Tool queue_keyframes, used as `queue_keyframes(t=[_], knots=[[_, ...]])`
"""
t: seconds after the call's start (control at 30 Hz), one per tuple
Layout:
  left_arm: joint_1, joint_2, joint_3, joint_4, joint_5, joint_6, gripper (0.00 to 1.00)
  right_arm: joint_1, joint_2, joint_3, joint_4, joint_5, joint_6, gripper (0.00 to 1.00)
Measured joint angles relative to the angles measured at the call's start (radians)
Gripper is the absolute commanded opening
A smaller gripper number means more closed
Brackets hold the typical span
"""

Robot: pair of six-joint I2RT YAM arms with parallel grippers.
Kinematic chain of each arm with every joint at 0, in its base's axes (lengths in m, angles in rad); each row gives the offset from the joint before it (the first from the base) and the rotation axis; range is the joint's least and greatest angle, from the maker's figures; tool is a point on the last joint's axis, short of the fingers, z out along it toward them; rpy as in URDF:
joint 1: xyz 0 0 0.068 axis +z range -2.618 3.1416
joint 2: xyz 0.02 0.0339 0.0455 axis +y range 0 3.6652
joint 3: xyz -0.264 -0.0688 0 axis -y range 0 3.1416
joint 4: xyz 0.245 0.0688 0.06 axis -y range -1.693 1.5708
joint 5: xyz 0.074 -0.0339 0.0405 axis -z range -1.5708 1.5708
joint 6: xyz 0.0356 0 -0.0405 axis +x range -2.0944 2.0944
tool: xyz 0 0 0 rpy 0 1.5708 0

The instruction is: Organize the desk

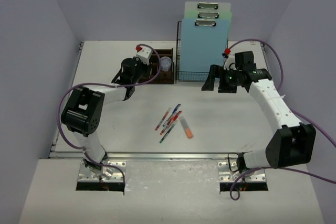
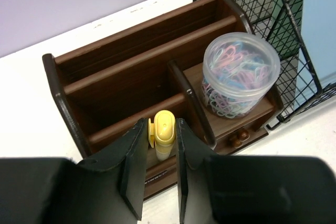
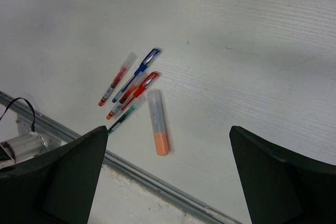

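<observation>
The white desk (image 1: 126,124) carries a dark wooden organizer (image 1: 167,74) at the back. My left gripper (image 1: 148,67) hangs over the organizer's front left slot (image 2: 105,129), shut on a yellow highlighter (image 2: 164,129) that stands upright, cap up, between its fingers (image 2: 160,124). Its lower end is hidden, so I cannot tell whether it rests in the slot. Several pens (image 1: 169,119) and an orange highlighter (image 1: 186,128) lie loose mid-desk. My right gripper (image 1: 212,83) hovers wide open above the desk, with the pens (image 3: 131,85) and orange highlighter (image 3: 157,121) below its jaws (image 3: 168,129).
A clear cup of coloured paper clips (image 2: 240,72) sits in the organizer's right compartment. A black wire-mesh rack (image 2: 294,77) stands right of it, holding pale blue and green clipboards (image 1: 206,40). A metal rail (image 3: 157,182) runs along the near desk edge.
</observation>
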Motion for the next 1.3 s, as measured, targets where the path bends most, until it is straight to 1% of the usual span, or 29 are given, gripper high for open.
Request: queue_keyframes(t=[0.3,0.33,0.43,0.5,0.6,0.7,0.8,0.87,0.97,1.03,1.13,1.23,1.3], knots=[[-0.016,0.041,0.038,-0.009,-0.065,0.008,0.01,0.000,-0.001,-0.016,0.007,0.001,0.000,0.99],[-0.016,0.047,0.040,-0.010,-0.068,0.009,0.05,0.000,-0.001,-0.017,0.008,0.001,0.000,0.99],[-0.016,0.053,0.042,-0.028,-0.069,0.007,0.15,0.000,-0.001,-0.018,0.010,0.000,0.000,0.99],[-0.016,0.053,0.044,-0.033,-0.057,0.000,0.27,0.000,-0.001,-0.019,0.011,-0.001,0.000,0.99],[-0.016,0.053,0.046,-0.038,-0.028,-0.017,0.42,0.000,-0.003,-0.021,0.014,-0.003,0.000,0.99],[-0.016,0.052,0.050,-0.054,0.013,-0.038,0.52,0.000,-0.005,-0.023,0.014,-0.003,0.000,0.99],[-0.016,0.044,0.052,-0.077,0.049,-0.057,0.57,0.000,-0.009,-0.025,0.014,-0.005,0.000,0.99],[-0.016,0.030,0.052,-0.094,0.068,-0.064,0.59,0.000,-0.014,-0.027,0.015,-0.007,0.000,0.99],[-0.016,-0.012,0.060,-0.141,0.103,-0.061,0.64,0.000,-0.022,-0.030,0.015,-0.010,0.000,0.99],[-0.016,-0.058,0.077,-0.185,0.136,-0.051,0.66,0.000,-0.029,-0.030,0.015,-0.010,0.000,0.99],[-0.013,-0.132,0.140,-0.279,0.217,0.002,0.66,0.000,-0.039,-0.030,0.016,-0.009,-0.003,0.99],[-0.010,-0.170,0.275,-0.409,0.351,0.111,0.65,0.000,-0.046,-0.030,0.018,-0.008,-0.011,0.99],[-0.018,-0.171,0.412,-0.601,0.467,0.294,0.64,-0.003,-0.047,-0.030,0.017,-0.004,-0.021,0.99]])
